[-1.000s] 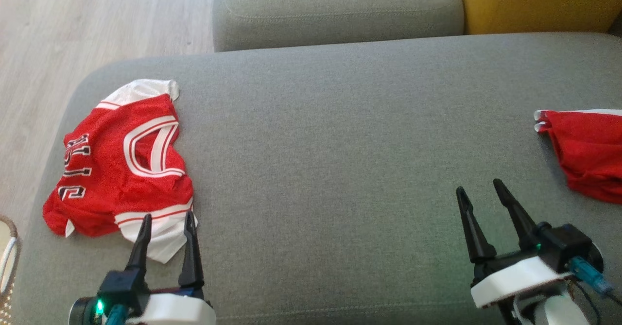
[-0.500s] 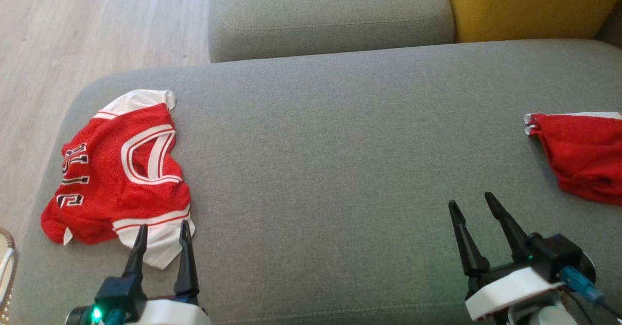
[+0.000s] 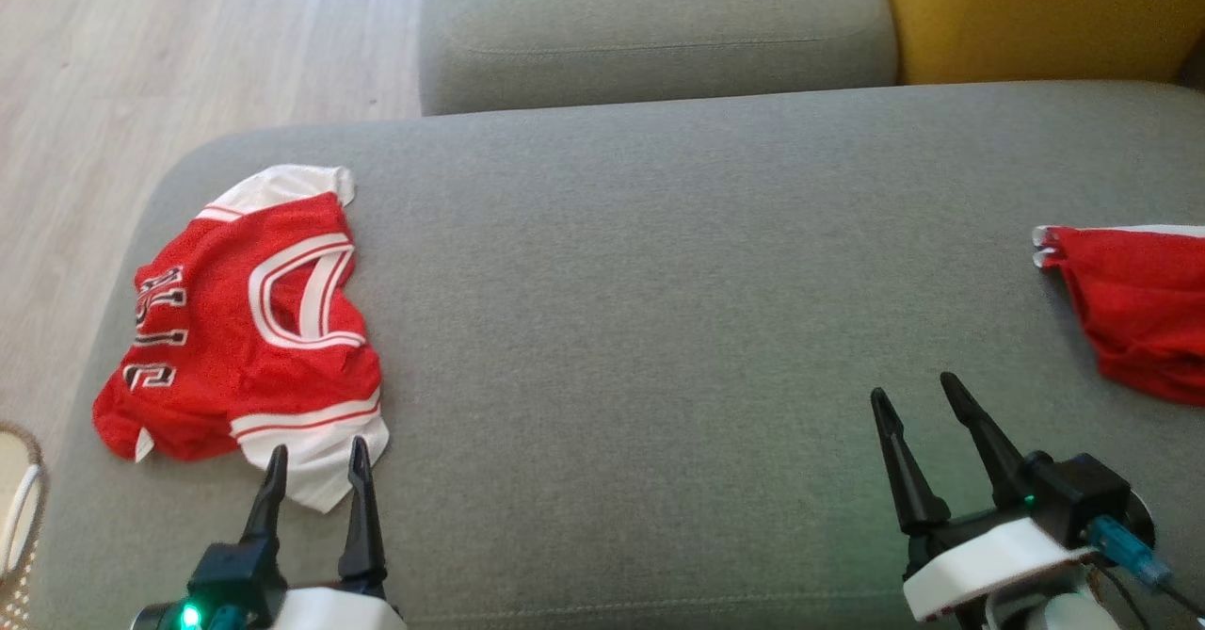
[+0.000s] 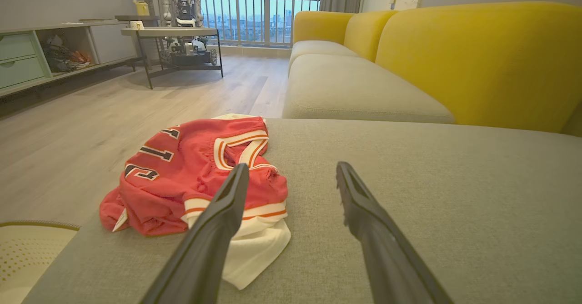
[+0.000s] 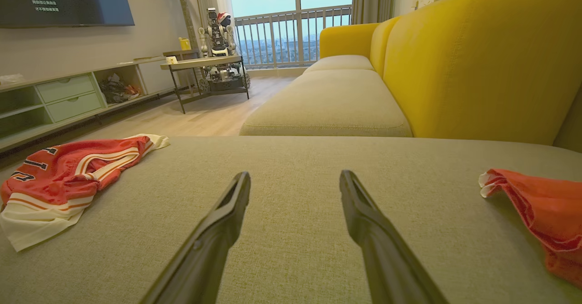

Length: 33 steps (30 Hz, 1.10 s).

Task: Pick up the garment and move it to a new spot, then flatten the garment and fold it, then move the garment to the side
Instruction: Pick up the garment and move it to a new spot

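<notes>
A crumpled red and white jersey garment (image 3: 235, 329) (image 4: 191, 181) (image 5: 59, 176) with black lettering lies at the left end of the grey cushion (image 3: 659, 282). My left gripper (image 3: 317, 446) (image 4: 292, 165) hovers open just in front of its white hem, holding nothing. My right gripper (image 3: 911, 385) (image 5: 294, 173) stands open over bare cushion at the lower right, also with nothing in it. A second red garment (image 3: 1139, 319) (image 5: 545, 204) lies bunched at the cushion's right edge, partly cut off by the head view's border.
Another grey seat cushion (image 3: 659, 27) and a yellow backrest (image 3: 1036, 8) lie beyond. Wooden floor (image 3: 141, 65) runs along the left, with a woven basket (image 3: 14, 508) (image 4: 27, 249) at the cushion's near left corner. A side table (image 4: 182, 31) stands far off.
The head view has shifted a little. Both grippers sit slightly lower in it and stay open. Neither garment has moved on the cushion.
</notes>
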{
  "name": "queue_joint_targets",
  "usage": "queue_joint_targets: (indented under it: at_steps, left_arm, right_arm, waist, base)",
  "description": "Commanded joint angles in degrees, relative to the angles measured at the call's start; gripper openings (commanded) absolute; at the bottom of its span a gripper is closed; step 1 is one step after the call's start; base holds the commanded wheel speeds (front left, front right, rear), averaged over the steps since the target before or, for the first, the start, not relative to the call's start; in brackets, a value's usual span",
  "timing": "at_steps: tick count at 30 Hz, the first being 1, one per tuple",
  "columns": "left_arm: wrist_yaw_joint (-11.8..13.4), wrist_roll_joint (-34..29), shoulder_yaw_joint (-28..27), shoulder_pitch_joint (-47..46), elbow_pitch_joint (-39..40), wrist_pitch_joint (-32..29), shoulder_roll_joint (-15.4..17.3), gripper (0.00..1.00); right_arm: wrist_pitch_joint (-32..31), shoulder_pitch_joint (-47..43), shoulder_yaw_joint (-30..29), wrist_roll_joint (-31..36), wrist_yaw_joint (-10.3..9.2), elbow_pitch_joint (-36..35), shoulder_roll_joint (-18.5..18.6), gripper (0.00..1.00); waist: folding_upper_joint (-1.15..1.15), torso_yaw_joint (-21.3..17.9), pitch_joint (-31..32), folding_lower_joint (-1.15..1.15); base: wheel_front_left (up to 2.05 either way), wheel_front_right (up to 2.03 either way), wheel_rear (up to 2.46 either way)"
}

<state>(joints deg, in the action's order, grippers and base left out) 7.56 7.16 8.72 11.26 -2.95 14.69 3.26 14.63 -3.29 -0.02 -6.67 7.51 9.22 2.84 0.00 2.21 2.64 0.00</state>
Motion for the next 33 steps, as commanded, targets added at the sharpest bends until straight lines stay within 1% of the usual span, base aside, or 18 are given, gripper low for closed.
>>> queue_joint_targets:
  at_steps: [1, 3, 4, 9, 20, 25, 27, 33]
  left_arm:
    - [0.0, -0.3, -1.6, -2.9, 1.6, 0.3, -0.4, 1.00]
    - [0.3, -0.3, -1.3, -3.0, 1.8, 0.3, -0.4, 1.00]
    - [0.3, -0.3, -1.3, -3.0, 1.8, 0.3, -0.4, 1.00]
    - [1.2, -0.4, -0.3, -2.9, 2.2, 0.3, -0.4, 1.00]
    - [1.9, 0.1, 0.8, -2.3, 3.0, 0.3, -0.4, 1.00]
    - [2.2, 0.3, 0.7, -2.1, 3.4, 0.3, -0.4, 1.00]
    - [2.2, 0.4, 0.5, -1.9, 3.6, 0.3, -0.4, 1.00]
    - [3.2, 1.1, -0.7, -1.7, 4.9, 0.3, -0.4, 1.00]
  right_arm:
    - [0.4, 0.8, 1.1, -0.6, -0.02, -2.0, 0.0, 1.00]
    - [0.4, 0.7, 1.2, -0.5, -0.02, -2.0, 0.0, 1.00]
    - [0.4, 0.7, 1.2, -0.5, -0.02, -2.0, 0.0, 1.00]
    - [0.4, 0.2, 1.8, -0.4, -0.02, -2.2, 0.0, 1.00]
    - [0.4, -0.8, 2.2, -0.1, -0.02, -2.4, 0.0, 1.00]
    - [0.4, -0.7, 2.5, 0.0, -0.02, -2.2, 0.0, 1.00]
    - [0.4, -0.8, 2.8, 0.0, -0.02, -2.0, 0.0, 1.00]
    - [0.4, 0.4, 4.0, 0.7, -0.02, -1.6, 0.0, 1.00]
  waist:
    - [0.00, 1.1, -0.4, 0.00]
    - [0.00, 2.2, -0.5, 0.00]
    - [0.00, 2.2, -0.5, 0.00]
    - [0.00, 6.4, -0.7, 0.00]
    - [0.00, 18.6, -1.3, 0.00]
    - [0.00, 23.2, -1.1, 0.00]
    - [0.00, 24.6, -1.1, 0.00]
    - [0.00, 25.6, -2.8, 0.00]
  base:
    - [0.00, 0.00, 0.00]
    - [0.00, 0.00, 0.00]
    - [0.00, 0.00, 0.00]
    - [0.00, 0.00, 0.00]
    - [0.00, 0.00, 0.00]
    - [0.00, 0.00, 0.00]
    - [0.00, 0.00, 0.00]
    - [0.00, 0.00, 0.00]
